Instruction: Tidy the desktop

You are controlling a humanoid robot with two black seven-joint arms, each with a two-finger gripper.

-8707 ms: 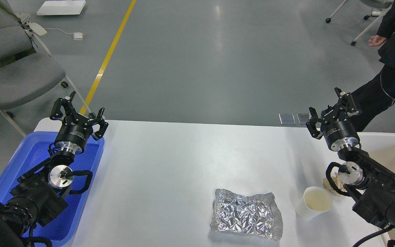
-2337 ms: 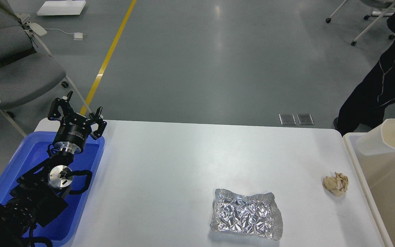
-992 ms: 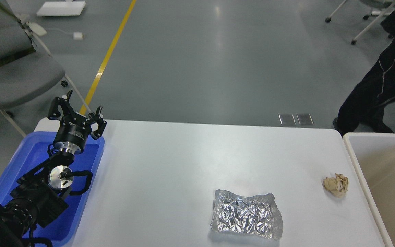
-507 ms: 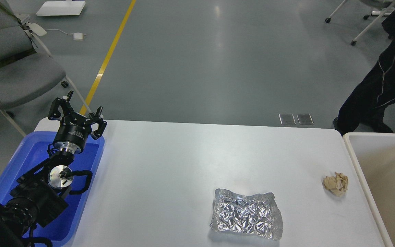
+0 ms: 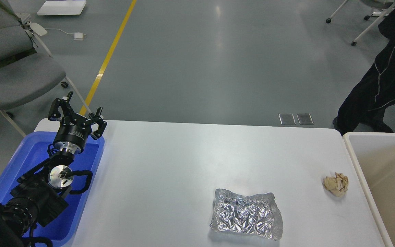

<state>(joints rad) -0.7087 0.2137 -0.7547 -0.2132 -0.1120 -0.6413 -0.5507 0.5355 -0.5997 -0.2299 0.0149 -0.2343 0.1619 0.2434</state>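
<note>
The white desktop (image 5: 183, 164) fills the middle of the head view. A crumpled silver foil sheet (image 5: 246, 218) lies on it near the front, right of centre. A crumpled beige paper ball (image 5: 336, 184) lies near the right edge. My left gripper (image 5: 77, 111) is open and empty, held above the far end of the blue tray (image 5: 29, 156) at the table's left. My right arm and gripper are out of view.
A cream-white bin (image 5: 382, 171) stands against the table's right edge. A person in black (image 5: 382, 79) stands beyond the far right corner. Grey chairs (image 5: 15, 68) stand at the far left, and a yellow floor line (image 5: 110, 55) runs behind.
</note>
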